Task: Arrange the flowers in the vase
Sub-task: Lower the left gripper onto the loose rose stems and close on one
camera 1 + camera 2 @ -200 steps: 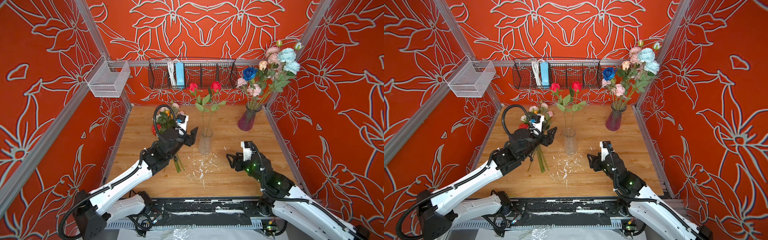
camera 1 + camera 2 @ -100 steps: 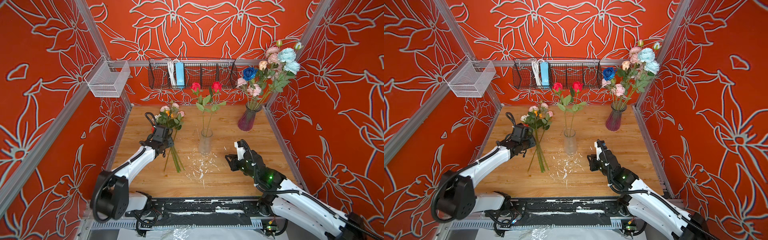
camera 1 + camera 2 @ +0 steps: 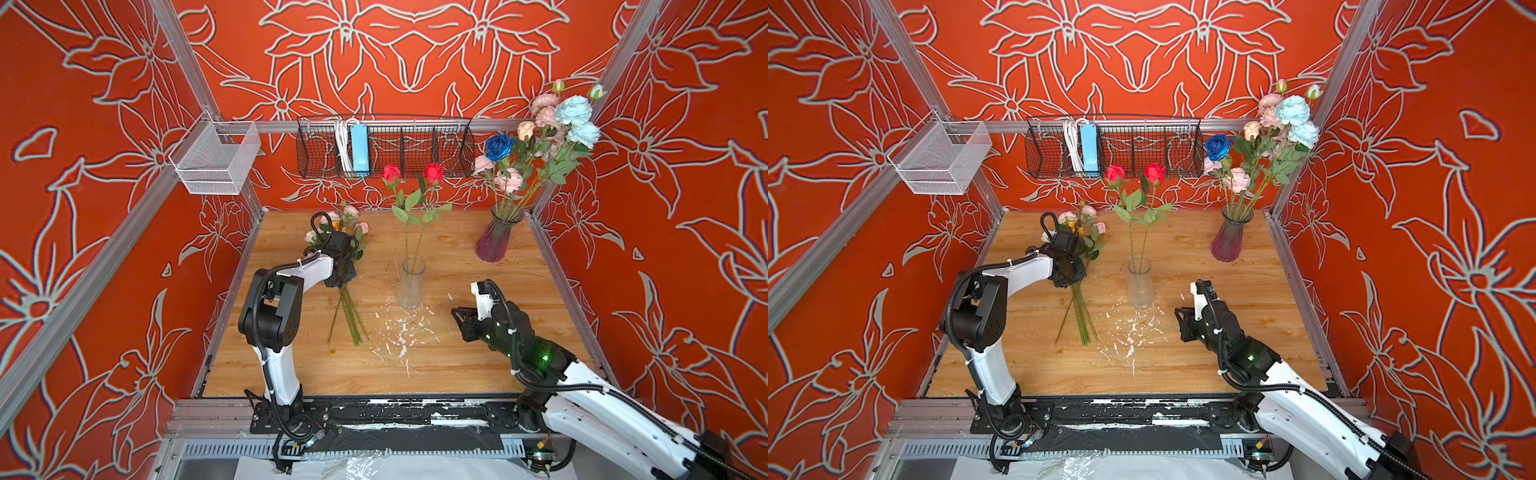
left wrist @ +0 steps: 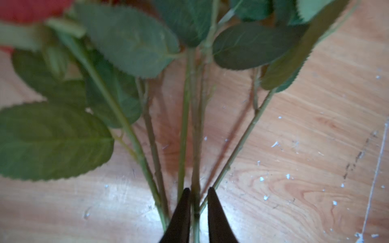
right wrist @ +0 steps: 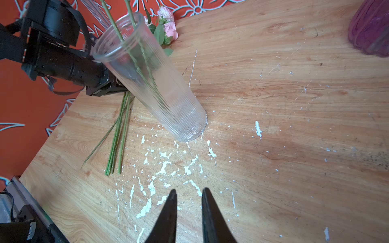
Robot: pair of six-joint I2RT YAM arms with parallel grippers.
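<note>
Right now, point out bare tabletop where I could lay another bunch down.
Free: the wood between the clear vase and purple vase, and the front strip by the black rail. Crowded: left, where the left hand pinches the loose flowers; white flecks litter the middle.

The left gripper (image 3: 1074, 284) is reaching down onto flowers (image 3: 1080, 309) lying on the table (image 3: 1183, 374). Two roses (image 3: 1154, 173) are standing in the vase (image 3: 1140, 289). The right gripper (image 3: 1181, 319) is hovering nearby.
</note>
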